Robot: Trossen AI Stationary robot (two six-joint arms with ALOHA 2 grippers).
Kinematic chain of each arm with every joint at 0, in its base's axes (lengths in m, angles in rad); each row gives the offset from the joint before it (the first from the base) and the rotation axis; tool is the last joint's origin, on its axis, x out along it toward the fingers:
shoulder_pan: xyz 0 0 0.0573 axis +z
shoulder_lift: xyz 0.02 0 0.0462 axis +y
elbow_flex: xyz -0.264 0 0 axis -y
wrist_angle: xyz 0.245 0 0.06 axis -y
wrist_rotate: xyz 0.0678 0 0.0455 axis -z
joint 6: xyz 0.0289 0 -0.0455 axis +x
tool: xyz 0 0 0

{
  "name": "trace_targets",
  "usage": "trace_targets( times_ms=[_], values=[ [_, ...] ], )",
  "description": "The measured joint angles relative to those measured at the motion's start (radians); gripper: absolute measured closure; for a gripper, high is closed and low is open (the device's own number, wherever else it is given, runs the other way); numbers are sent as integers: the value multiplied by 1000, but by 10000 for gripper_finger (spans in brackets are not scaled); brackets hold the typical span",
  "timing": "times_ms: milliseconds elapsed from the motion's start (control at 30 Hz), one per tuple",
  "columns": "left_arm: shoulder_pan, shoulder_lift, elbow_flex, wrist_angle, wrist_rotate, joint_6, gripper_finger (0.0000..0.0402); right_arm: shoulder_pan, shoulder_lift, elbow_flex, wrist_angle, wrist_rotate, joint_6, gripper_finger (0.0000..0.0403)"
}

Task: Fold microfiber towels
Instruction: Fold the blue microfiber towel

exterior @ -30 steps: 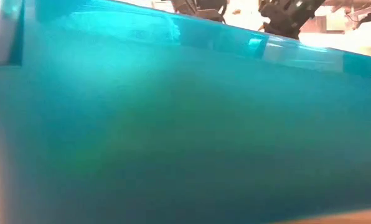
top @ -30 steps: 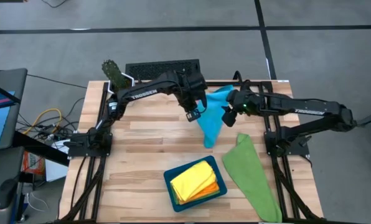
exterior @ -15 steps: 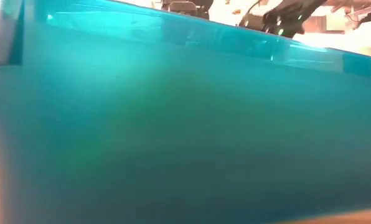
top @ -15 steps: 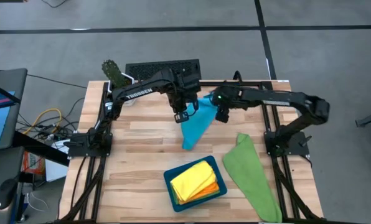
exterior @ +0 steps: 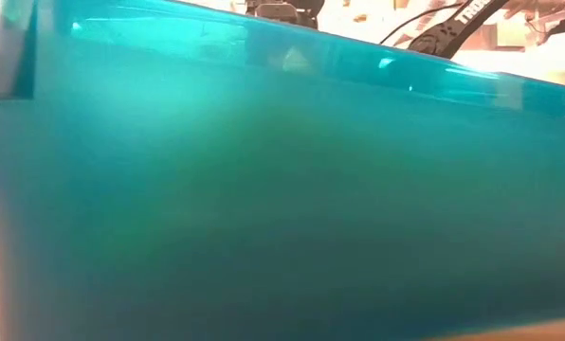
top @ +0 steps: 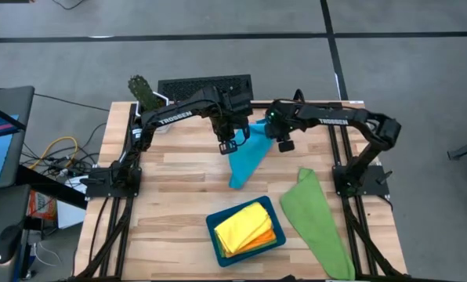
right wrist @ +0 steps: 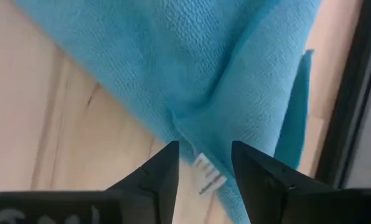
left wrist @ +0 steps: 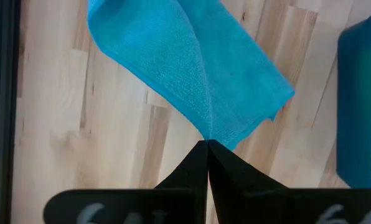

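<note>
A sky-blue microfiber towel [top: 245, 160] hangs from my left gripper [top: 228, 145], which is shut on it above the table's far middle. My right gripper [top: 284, 143] is just to its right, open. In the right wrist view its fingers [right wrist: 204, 158] stand on either side of a towel corner bearing a white tag [right wrist: 205, 173]. I cannot tell whether they touch it. A green towel [top: 316, 223] lies crumpled on the table's near right. Folded yellow [top: 241, 227] and orange [top: 270, 236] towels lie in the teal tray [top: 211, 225]. My left gripper pinches the blue towel between its two shut fingers at a gathered point on its edge [left wrist: 208, 138]. The fingers come from above, pointing steeply down. The cloth fans out slack below the fingers, over the wood.
The tray's teal wall [exterior: 282, 189] fills the low view and hides the table there. A black keyboard [top: 204, 84] lies at the far edge. Black frame rails [top: 339, 157] run along the table's sides. Bare wood [top: 171, 188] lies at the left.
My left gripper has carried the blue towel a little toward the table's left, and the hanging cloth swung with it. My right gripper has come down beside the towel's far right corner and rolled about its own axis.
</note>
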Motion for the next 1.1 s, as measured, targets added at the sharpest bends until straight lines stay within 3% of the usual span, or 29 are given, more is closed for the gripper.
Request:
trace_targets(
  times_ms=[300, 933, 1100],
  values=[
    [0, 0, 0, 6, 0, -4, 401, 9, 13, 0, 12, -107, -67, 234],
    [0, 1, 0, 23, 0, -14, 401, -13, 14, -88, 164, -107, -104, 235],
    [0, 1, 0, 21, 0, -28, 401, -23, 82, -88, 167, -103, -81, 235]
  ],
)
